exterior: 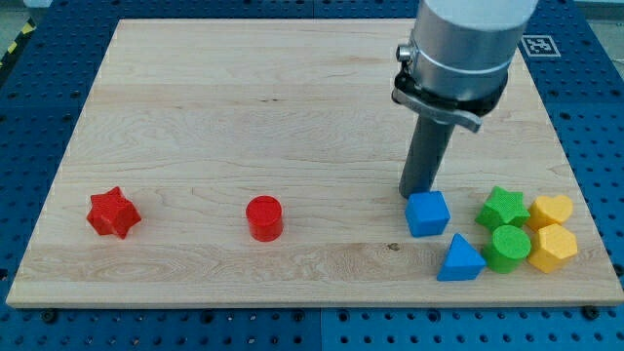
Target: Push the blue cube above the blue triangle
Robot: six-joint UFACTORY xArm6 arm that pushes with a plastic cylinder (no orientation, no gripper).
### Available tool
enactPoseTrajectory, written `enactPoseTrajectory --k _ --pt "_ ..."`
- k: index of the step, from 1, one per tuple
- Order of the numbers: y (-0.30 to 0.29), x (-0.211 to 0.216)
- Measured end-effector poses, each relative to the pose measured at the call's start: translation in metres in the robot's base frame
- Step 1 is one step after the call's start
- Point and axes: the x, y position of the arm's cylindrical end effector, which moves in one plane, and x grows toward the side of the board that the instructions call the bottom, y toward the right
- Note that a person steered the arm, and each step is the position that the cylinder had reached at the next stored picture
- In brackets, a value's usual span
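One blue cube [427, 213] touches my tip [419, 193], above the blue triangle [460, 260]; no jaws.

My tip [418, 193] low on the board, rod upright under the grey wrist.

The small blue plastic cube [427, 213] sits flat on the wooden board toward the view's lower right, one top corner turned slightly so I see its top face and two side faces. Below it and a little to the view's right lies the small blue plastic triangle [460, 259], a wedge-shaped block resting flat with one point toward the view's top. The cube's lower right corner is just beside the triangle's upper point; I cannot tell from here whether they touch. Both blocks share the same bright, matte blue and look undamaged.
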Motion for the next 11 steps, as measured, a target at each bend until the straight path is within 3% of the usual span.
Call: enactPoseTrajectory --k 2,3,5,6,7,11 --pt "-0.035 0.040" --pt "-0.013 0.067" --pt "0.014 0.053" --pt "-0.032 0.036" --pt "-0.038 -0.008" --pt "0.004 0.026"
